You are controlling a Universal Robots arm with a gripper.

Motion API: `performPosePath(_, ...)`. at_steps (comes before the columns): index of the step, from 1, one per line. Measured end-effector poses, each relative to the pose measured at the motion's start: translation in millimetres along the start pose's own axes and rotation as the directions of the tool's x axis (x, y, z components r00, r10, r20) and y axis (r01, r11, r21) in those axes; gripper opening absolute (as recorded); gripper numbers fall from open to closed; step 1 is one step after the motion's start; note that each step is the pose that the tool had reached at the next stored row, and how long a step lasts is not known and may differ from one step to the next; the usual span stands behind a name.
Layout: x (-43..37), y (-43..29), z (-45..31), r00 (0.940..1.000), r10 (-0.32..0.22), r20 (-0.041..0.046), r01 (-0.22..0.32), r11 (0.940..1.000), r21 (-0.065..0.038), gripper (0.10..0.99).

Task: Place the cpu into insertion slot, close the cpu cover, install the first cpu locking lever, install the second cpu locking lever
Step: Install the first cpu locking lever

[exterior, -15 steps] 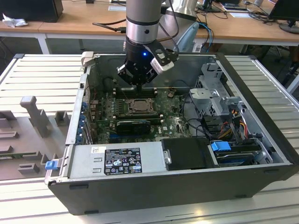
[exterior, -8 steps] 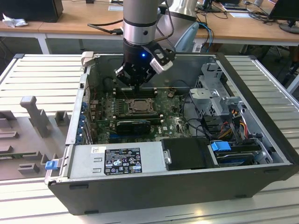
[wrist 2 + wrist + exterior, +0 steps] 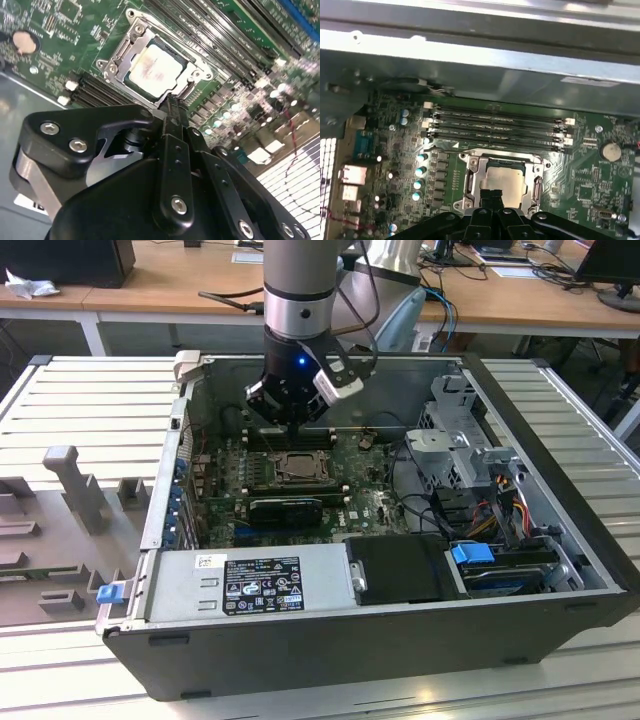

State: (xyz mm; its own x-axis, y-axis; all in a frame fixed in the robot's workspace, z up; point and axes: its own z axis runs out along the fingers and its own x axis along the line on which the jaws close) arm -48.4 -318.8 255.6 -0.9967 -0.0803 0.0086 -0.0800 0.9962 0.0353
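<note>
Gripper (image 3: 172,107) hanging just above the slot (image 3: 298,468) inside the open case (image 3: 560,490), fingers pressed together, nothing between them. Cpu (image 3: 152,70) seated flat in the slot (pale face up), framed by the cover (image 3: 536,186) lying down around it. Memory slots (image 3: 495,127) running alongside on the green board (image 3: 580,185). Grey supply box (image 3: 250,585) well apart, at the case's near edge.

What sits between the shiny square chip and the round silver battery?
In the first wrist view, the silvery metal cover frame and bare green circuit board lie between the pale square chip and round silver battery.
</note>
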Motion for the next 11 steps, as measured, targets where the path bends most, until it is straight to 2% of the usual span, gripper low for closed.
performPosePath(2, 1.6, 0.6, 0.8, 0.9998, 0.021, 0.0007, -0.021, 0.9998, 0.000, 0.106)
performPosePath(6, 16.9, 3.8, 2.1, 0.9998, 0.022, 0.0007, -0.022, 0.9998, 0.000, 0.106)
performPosePath(8, 32.3, 6.0, 2.9, 0.9998, 0.022, 0.0007, -0.022, 0.9998, 0.000, 0.106)
performPosePath(9, 42.9, 7.2, 3.1, 0.9998, 0.022, 0.0008, -0.022, 0.9998, 0.000, 0.106)
performPosePath(11, 51.4, 10.0, 3.3, 0.9998, 0.022, 0.0008, -0.022, 0.9998, 0.000, 0.106)
